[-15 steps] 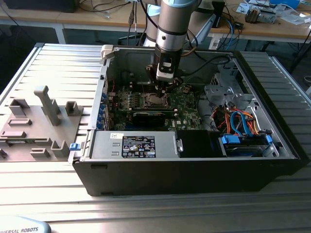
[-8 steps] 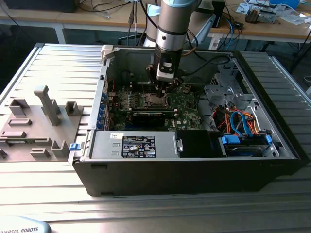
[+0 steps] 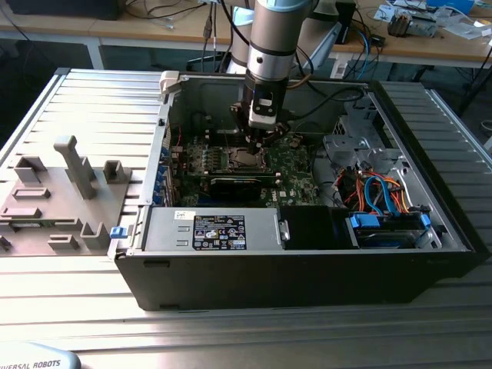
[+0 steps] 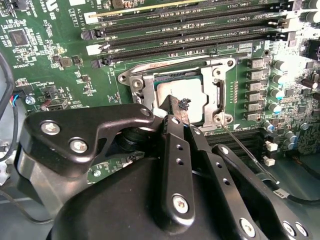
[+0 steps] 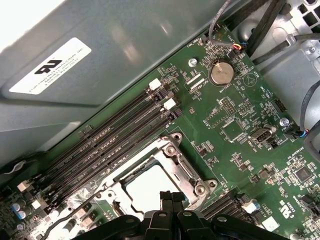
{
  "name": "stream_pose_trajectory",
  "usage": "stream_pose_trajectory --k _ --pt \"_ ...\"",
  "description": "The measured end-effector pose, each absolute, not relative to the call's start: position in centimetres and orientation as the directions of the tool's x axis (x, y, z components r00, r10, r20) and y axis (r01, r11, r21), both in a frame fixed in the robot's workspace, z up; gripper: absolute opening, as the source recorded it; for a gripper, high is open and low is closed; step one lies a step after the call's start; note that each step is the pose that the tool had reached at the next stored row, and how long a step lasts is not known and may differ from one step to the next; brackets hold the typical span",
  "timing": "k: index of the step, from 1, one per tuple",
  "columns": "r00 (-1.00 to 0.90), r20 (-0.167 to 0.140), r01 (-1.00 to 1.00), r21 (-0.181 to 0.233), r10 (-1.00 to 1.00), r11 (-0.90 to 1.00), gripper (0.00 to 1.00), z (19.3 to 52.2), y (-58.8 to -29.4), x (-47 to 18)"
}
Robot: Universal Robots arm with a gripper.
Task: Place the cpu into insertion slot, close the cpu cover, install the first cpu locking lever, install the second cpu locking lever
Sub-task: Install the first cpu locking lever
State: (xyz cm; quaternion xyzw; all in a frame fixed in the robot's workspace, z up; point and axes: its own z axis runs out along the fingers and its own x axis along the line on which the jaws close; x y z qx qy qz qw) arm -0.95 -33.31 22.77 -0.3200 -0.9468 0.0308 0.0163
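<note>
The cpu (image 4: 181,91), with its dull silver top, lies in the insertion slot (image 5: 131,173) on the green motherboard (image 3: 296,165). The silvery cpu cover (image 4: 218,95) lies flat around it like a frame, also seen in the first wrist view (image 5: 176,159). My gripper (image 4: 177,107) is shut, with its black fingertips together right at the cpu's near edge and nothing between them. In the exterior view the gripper (image 3: 257,144) hangs straight down over the socket (image 3: 247,159). A thin metal locking lever (image 4: 247,152) runs away from one corner of the socket.
Long black memory slots (image 4: 185,35) run beside the socket. A black expansion card (image 3: 234,183) and the power supply (image 3: 215,231) sit in front of it in the exterior view. Blue and orange cables (image 3: 380,192) fill the case's right. A grey fixture plate (image 3: 69,173) lies outside on the left.
</note>
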Motion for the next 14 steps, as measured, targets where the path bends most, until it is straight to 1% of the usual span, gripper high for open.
stream_pose_trajectory --k 14 --pt "-0.812 0.011 0.582 -0.069 0.584 0.810 0.11 22.77 -33.31 -0.95"
